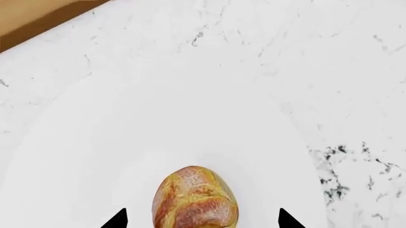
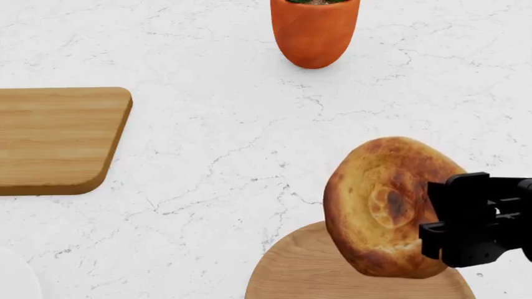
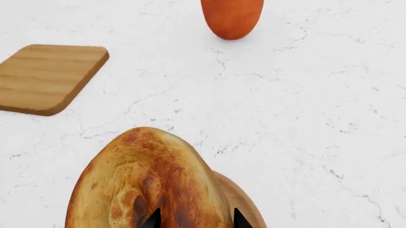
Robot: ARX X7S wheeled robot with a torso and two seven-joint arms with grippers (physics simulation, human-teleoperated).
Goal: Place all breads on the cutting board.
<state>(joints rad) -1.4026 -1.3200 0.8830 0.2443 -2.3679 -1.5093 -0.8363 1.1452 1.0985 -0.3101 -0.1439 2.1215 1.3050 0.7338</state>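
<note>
My right gripper (image 2: 430, 219) is shut on the rim of a round golden-brown bread (image 2: 384, 205). It holds the bread tilted on edge above a round wooden plate (image 2: 291, 274); the bread also fills the lower left of the right wrist view (image 3: 146, 185). A second, smaller-looking bread (image 1: 195, 198) lies on a white plate (image 1: 95, 156). My left gripper (image 1: 201, 219) is open, its two black fingertips (image 1: 117, 219) either side of the bread with gaps. The cutting board (image 2: 54, 140) lies bare at the left, and shows in the right wrist view (image 3: 47, 76) and the left wrist view (image 1: 32, 19).
An orange terracotta pot (image 2: 315, 31) stands at the back centre, also seen in the right wrist view (image 3: 232, 16). The white plate's edge (image 2: 12, 280) shows at the bottom left of the head view. The counter is white marble (image 2: 233, 156).
</note>
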